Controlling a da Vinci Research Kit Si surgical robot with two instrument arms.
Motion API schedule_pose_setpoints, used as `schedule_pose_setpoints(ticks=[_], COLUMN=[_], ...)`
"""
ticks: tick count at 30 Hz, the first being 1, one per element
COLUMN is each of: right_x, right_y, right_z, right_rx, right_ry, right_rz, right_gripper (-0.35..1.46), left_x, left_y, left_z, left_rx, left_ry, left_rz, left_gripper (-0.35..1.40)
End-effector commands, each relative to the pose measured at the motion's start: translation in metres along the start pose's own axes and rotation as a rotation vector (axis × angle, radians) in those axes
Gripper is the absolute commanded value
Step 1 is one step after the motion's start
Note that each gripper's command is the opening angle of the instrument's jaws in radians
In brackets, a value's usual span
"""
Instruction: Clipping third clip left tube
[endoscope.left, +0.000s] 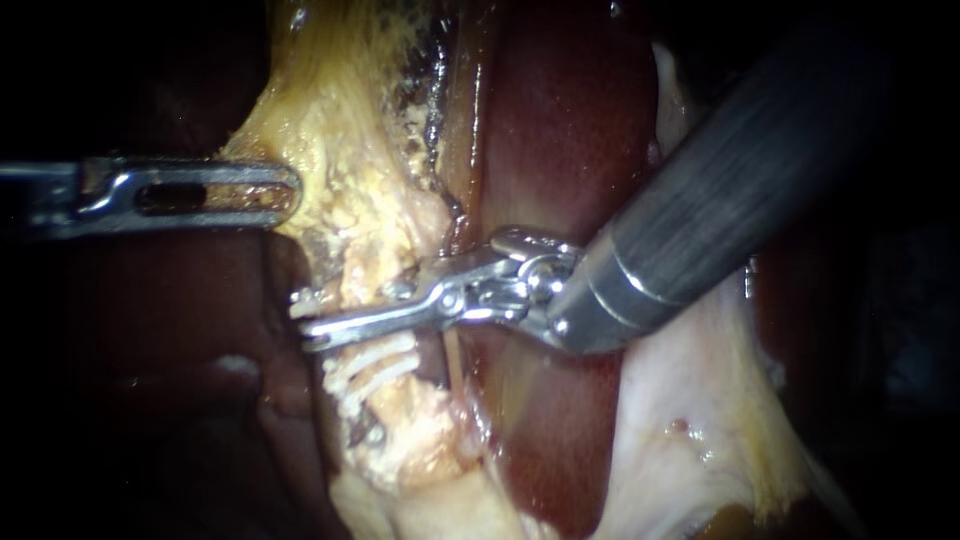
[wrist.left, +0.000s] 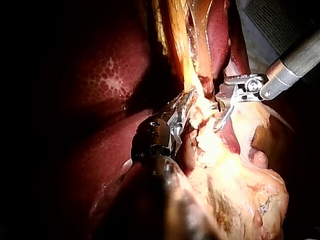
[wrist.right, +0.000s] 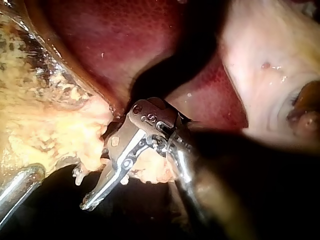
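Our left instrument (endoscope.left: 285, 190) comes in from 9 o'clock. Its jaws are clamped on the edge of the lumpy yellow tissue (endoscope.left: 325, 120) up at about 11 o'clock. Our right instrument (endoscope.left: 312, 320) comes down from 2 o'clock and reaches across the middle. Its jaws sit one on each side of the tube (endoscope.left: 375, 240). The tube is a yellow strand that runs from 12 o'clock down to 6 o'clock, a little to the 9 o'clock side of the middle. The jaws seem to be still open around the tube, though the wet yellow bits make that hard to see. Two white clips (endoscope.left: 372, 365) cross the tube just beside the jaws, on their 6 o'clock side. The dark red liver (endoscope.left: 560, 130) lies behind it all.
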Motion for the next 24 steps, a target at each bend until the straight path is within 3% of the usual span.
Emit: schedule_pose_setpoints(ticks=[1, 2, 5, 10, 24], right_x=[-0.0001, -0.0001, -0.0001, -0.0006, -0.0012], right_y=[0.0001, 0.0001, 0.0004, 0.0005, 0.0007], right_z=[-0.0002, -0.0004, -0.0008, -0.001, -0.0008], right_rx=[-0.007, -0.011, -0.021, -0.001, 0.002], right_ry=[0.006, 0.01, 0.017, -0.015, -0.023], right_rz=[-0.001, -0.002, 0.001, 0.016, 0.036], right_gripper=[-0.15, -0.35, -0.35, -0.35, -0.35], left_x=[0.0, 0.0, 0.0, 0.0, 0.0], left_y=[0.0, 0.0, 0.0001, 0.0002, 0.0002], left_z=[0.0, 0.0, 0.0, 0.0001, 0.0001], left_rx=[0.0, 0.0, 0.0, 0.0, 0.0], left_ry=[0.0, 0.0, 0.0, 0.0, 0.0], left_rz=[0.0, 0.0, 0.0, 0.0, 0.001], left_gripper=[-0.35, -0.35, -0.35, -0.35, -0.35])
